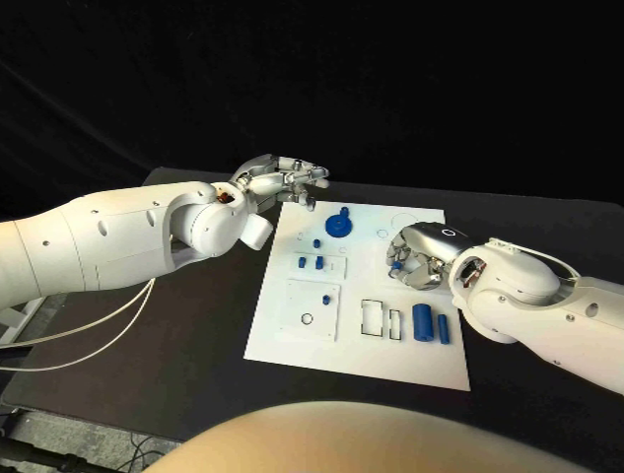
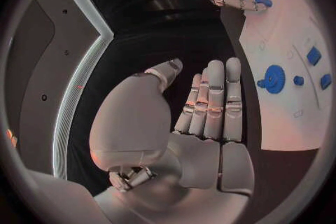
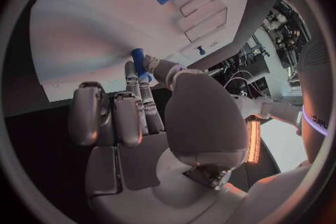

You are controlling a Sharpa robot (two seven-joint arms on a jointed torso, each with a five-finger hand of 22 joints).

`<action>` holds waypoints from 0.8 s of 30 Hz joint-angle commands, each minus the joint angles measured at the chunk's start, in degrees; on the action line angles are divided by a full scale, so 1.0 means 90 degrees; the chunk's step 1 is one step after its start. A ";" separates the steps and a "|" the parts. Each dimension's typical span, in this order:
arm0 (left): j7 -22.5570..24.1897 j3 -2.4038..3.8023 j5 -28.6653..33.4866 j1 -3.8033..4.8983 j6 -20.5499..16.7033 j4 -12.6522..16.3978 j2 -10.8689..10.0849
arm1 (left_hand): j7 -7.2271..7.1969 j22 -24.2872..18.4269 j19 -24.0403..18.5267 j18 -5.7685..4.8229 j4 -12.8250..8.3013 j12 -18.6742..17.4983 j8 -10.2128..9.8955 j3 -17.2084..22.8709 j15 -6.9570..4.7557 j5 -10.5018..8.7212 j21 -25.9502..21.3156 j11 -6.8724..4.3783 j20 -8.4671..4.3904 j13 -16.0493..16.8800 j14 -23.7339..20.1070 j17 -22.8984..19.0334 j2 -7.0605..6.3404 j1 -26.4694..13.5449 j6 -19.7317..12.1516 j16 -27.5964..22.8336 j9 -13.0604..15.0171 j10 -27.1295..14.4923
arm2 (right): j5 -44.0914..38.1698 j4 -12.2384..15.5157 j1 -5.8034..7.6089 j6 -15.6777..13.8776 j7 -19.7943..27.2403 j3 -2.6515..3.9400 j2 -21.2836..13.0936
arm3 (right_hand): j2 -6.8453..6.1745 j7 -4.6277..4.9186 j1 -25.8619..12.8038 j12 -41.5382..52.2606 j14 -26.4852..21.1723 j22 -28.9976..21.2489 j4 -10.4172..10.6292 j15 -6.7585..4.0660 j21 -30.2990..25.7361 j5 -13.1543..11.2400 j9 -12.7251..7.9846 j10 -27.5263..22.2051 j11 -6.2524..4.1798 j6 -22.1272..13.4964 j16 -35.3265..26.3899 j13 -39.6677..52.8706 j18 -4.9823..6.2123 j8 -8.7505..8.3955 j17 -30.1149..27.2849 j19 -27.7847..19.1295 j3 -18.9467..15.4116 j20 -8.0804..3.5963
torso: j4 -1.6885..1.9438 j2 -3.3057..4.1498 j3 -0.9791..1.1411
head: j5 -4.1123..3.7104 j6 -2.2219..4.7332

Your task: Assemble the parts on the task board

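The white task board (image 1: 291, 340) lies mid-table. On it are a blue gear (image 1: 339, 225) at the far end, small blue pegs (image 1: 312, 262) near the middle, and two blue cylinders (image 1: 423, 321) beside empty rectangular slots (image 1: 376, 317). My right hand (image 1: 418, 258) hovers over the board's right side and pinches a small blue peg (image 3: 138, 59) between thumb and fingertips; the same peg (image 2: 262, 1) also shows in the left wrist view. My left hand (image 1: 281, 177) is raised past the board's far-left corner, fingers (image 2: 213, 101) straight, holding nothing.
A thin dark ring (image 1: 306, 318) lies on a square plate at the board's left. The black table (image 1: 183, 335) surrounds the board with bare room on both sides. The blue gear (image 2: 273, 77) and pegs (image 2: 313, 56) lie beside my left hand's fingers.
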 commanded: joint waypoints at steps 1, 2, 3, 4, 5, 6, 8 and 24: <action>0.0002 0.0006 -0.0010 0.0007 0.0124 0.0017 0.0003 | -0.0002 -0.0011 0.0044 0.0059 0.0003 -0.0008 0.0042 -0.0029 -0.0005 0.0006 -0.0037 0.0012 -0.0004 0.0008 -0.0044 -0.0010 0.0021 0.0050 -0.0036 -0.0040 -0.0007 -0.0040 | -0.0356 -0.0034 -0.0039 0.0104 -0.0096 -0.0028 -0.0001 | 0.0147 0.0002 0.0141 0.0029 0.0226 0.1141 -0.0047 -0.0063 0.0045 -0.0004 0.0052 0.0219 -0.0163 0.0048 0.0022 0.0084 -0.0130 0.0038 -0.0003 0.0010 0.0085 -0.0031 | 0.0002 -0.0003 0.0000 | -0.0001 0.0000; 0.0000 0.0006 -0.0010 0.0007 0.0124 0.0017 0.0002 | -0.0002 -0.0011 0.0044 0.0059 0.0003 -0.0008 0.0042 -0.0029 -0.0005 0.0006 -0.0037 0.0012 -0.0004 0.0008 -0.0044 -0.0010 0.0021 0.0050 -0.0036 -0.0040 -0.0007 -0.0040 | -0.0391 -0.0032 -0.0040 0.0090 -0.0105 -0.0029 -0.0002 | 0.0152 0.0002 0.0147 0.0030 0.0225 0.1142 -0.0061 -0.0065 0.0046 -0.0001 0.0061 0.0227 -0.0163 0.0050 0.0022 0.0091 -0.0131 0.0044 -0.0006 0.0010 0.0099 -0.0033 | 0.0002 -0.0004 0.0000 | -0.0004 0.0000; -0.0002 0.0006 -0.0010 0.0007 0.0125 0.0016 0.0001 | -0.0002 -0.0011 0.0044 0.0059 0.0003 -0.0008 0.0042 -0.0029 -0.0005 0.0006 -0.0037 0.0012 -0.0004 0.0008 -0.0044 -0.0010 0.0021 0.0050 -0.0036 -0.0040 -0.0007 -0.0040 | -0.0423 -0.0029 -0.0040 0.0072 -0.0113 -0.0029 -0.0005 | 0.0155 0.0002 0.0156 0.0031 0.0226 0.1143 -0.0080 -0.0067 0.0053 0.0001 0.0073 0.0237 -0.0167 0.0054 0.0024 0.0100 -0.0132 0.0053 -0.0001 0.0011 0.0115 -0.0036 | -0.0001 -0.0005 -0.0001 | -0.0001 0.0000; -0.0004 0.0006 -0.0011 0.0007 0.0124 0.0017 0.0000 | -0.0002 -0.0011 0.0044 0.0059 0.0003 -0.0008 0.0042 -0.0029 -0.0005 0.0006 -0.0037 0.0012 -0.0004 0.0008 -0.0044 -0.0010 0.0021 0.0050 -0.0036 -0.0040 -0.0007 -0.0040 | -0.0449 -0.0023 -0.0041 0.0045 -0.0120 -0.0029 -0.0008 | 0.0163 -0.0001 0.0170 0.0035 0.0227 0.1145 -0.0114 -0.0072 0.0062 0.0005 0.0095 0.0262 -0.0171 0.0062 0.0029 0.0118 -0.0133 0.0069 0.0004 0.0013 0.0147 -0.0042 | -0.0002 -0.0004 -0.0001 | 0.0002 0.0000; -0.0005 0.0006 -0.0011 0.0007 0.0125 0.0017 0.0000 | -0.0002 -0.0011 0.0044 0.0059 0.0003 -0.0008 0.0042 -0.0029 -0.0005 0.0006 -0.0037 0.0012 -0.0004 0.0008 -0.0044 -0.0010 0.0021 0.0050 -0.0036 -0.0040 -0.0007 -0.0040 | -0.0471 -0.0016 -0.0041 0.0015 -0.0125 -0.0029 -0.0012 | 0.0165 -0.0001 0.0174 0.0036 0.0226 0.1149 -0.0126 -0.0074 0.0078 0.0007 0.0102 0.0270 -0.0174 0.0065 0.0027 0.0124 -0.0136 0.0074 0.0000 0.0019 0.0157 -0.0044 | -0.0002 -0.0004 -0.0001 | 0.0003 0.0000; -0.0006 0.0006 -0.0011 0.0007 0.0125 0.0017 0.0000 | -0.0002 -0.0011 0.0044 0.0059 0.0003 -0.0008 0.0042 -0.0029 -0.0005 0.0006 -0.0037 0.0012 -0.0004 0.0008 -0.0044 -0.0010 0.0021 0.0050 -0.0036 -0.0040 -0.0007 -0.0040 | -0.0484 -0.0011 -0.0041 -0.0004 -0.0127 -0.0029 -0.0015 | 0.0167 -0.0002 0.0176 0.0037 0.0226 0.1151 -0.0133 -0.0075 0.0082 0.0008 0.0107 0.0276 -0.0175 0.0066 0.0028 0.0129 -0.0137 0.0077 0.0000 0.0020 0.0164 -0.0045 | -0.0002 -0.0004 -0.0001 | 0.0003 0.0000; -0.0007 0.0006 -0.0011 0.0007 0.0127 0.0017 0.0000 | -0.0002 -0.0011 0.0044 0.0059 0.0003 -0.0008 0.0042 -0.0029 -0.0005 0.0006 -0.0037 0.0012 -0.0004 0.0008 -0.0044 -0.0010 0.0021 0.0050 -0.0036 -0.0040 -0.0007 -0.0040 | -0.0515 0.0016 -0.0042 -0.0068 -0.0131 -0.0029 -0.0031 | 0.0170 -0.0005 0.0187 0.0040 0.0226 0.1160 -0.0162 -0.0079 0.0121 0.0015 0.0124 0.0295 -0.0180 0.0070 0.0030 0.0144 -0.0144 0.0088 0.0001 0.0034 0.0194 -0.0050 | 0.0000 -0.0003 -0.0002 | 0.0002 0.0000; -0.0011 0.0006 -0.0011 0.0007 0.0111 0.0005 0.0005 | -0.0002 -0.0012 0.0046 0.0059 0.0007 -0.0005 0.0047 -0.0032 -0.0005 0.0002 -0.0042 0.0012 -0.0004 0.0010 -0.0045 -0.0011 0.0028 0.0051 -0.0038 -0.0040 -0.0007 -0.0039 | -0.0379 0.0950 0.0259 -0.0447 -0.0182 0.0074 -0.0545 | 0.0131 -0.0018 0.0174 0.0046 0.0229 0.1197 -0.0251 -0.0095 0.0268 0.0085 0.0182 0.0366 -0.0196 0.0100 0.0041 0.0210 -0.0171 0.0127 0.0008 0.0087 0.0269 -0.0067 | -0.0011 -0.0010 -0.0013 | 0.0026 0.0000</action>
